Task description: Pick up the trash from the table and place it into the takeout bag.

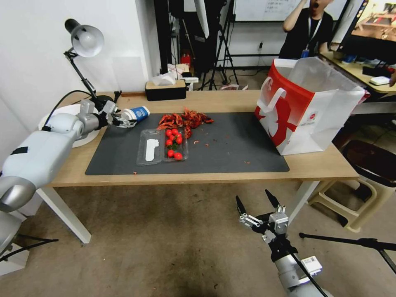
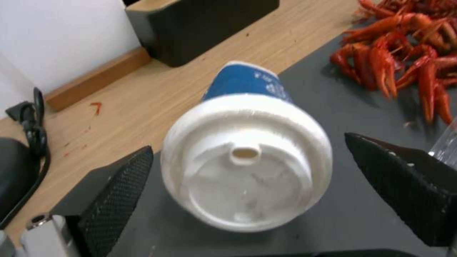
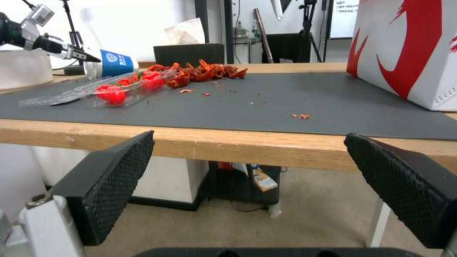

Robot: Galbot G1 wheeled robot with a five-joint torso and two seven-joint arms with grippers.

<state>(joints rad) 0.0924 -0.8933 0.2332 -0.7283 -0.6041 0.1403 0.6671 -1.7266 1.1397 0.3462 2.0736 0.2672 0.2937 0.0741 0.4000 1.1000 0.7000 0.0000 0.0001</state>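
A blue-and-white paper cup (image 1: 138,113) with a white lid lies on its side at the far left corner of the dark mat (image 1: 231,144) on the light-wood table (image 1: 231,99). My left gripper (image 1: 126,121) is at its lid end. In the left wrist view the cup (image 2: 245,167) sits between the open fingers (image 2: 119,189), with a gap on each side. The white and red takeout bag (image 1: 305,111) stands open at the table's right end. My right gripper (image 1: 252,196) hangs open and holds nothing, below the table's front edge.
A clear plastic tray (image 1: 148,150) with cherry tomatoes and a heap of red crayfish shells (image 1: 183,119) lie mid-mat. A black tissue box (image 1: 165,88) and a desk lamp (image 1: 84,41) stand at the back left. A beige stool (image 1: 354,194) is by the right end.
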